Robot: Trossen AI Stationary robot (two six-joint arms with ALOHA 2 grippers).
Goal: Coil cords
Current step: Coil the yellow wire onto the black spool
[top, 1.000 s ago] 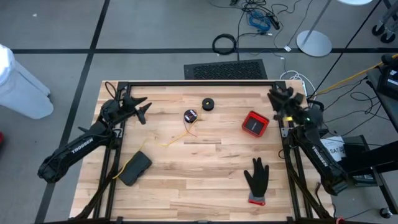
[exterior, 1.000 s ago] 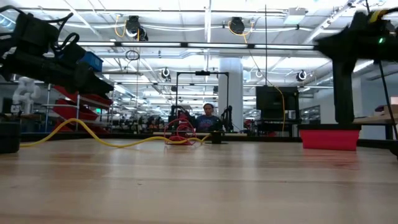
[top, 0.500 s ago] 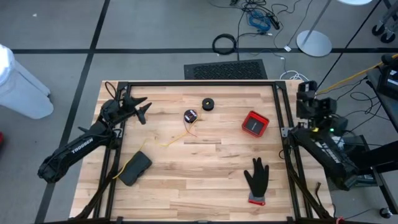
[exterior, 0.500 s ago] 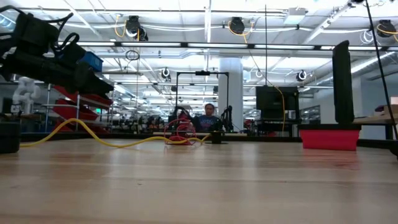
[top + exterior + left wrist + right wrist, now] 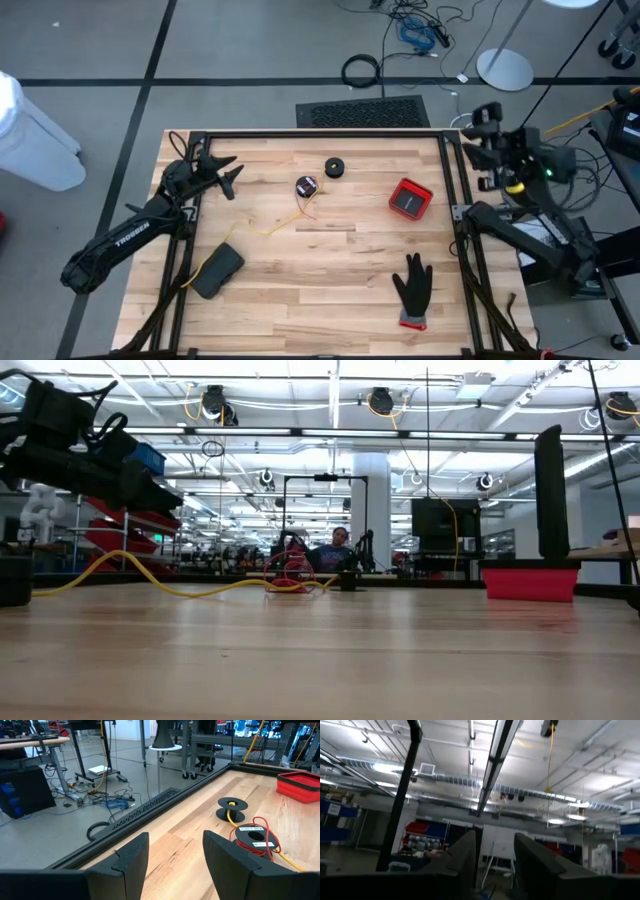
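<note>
A red cord wound loosely round a small black spool (image 5: 306, 186) lies on the table's far middle; it also shows in the left wrist view (image 5: 255, 836). A second black spool (image 5: 334, 167) lies just beyond it, and its yellow-tan cord (image 5: 285, 220) trails slack toward the near left. That spool also shows in the left wrist view (image 5: 231, 809). My left gripper (image 5: 232, 172) is open and empty, hovering at the far left and pointing at the spools (image 5: 175, 837). My right gripper (image 5: 478, 128) is open and empty beyond the table's far right corner, pointing up at the ceiling (image 5: 496, 836).
A red tray (image 5: 410, 199) stands right of the spools. A black glove with a red cuff (image 5: 412, 285) lies near the front right. A dark pouch (image 5: 218, 270) lies at the near left. A black frame (image 5: 310, 133) rims the table.
My right gripper has swung from above the table's far right corner out past the right edge and toward the far side. It has tipped upward and left the low view. The cords and spools have not moved.
</note>
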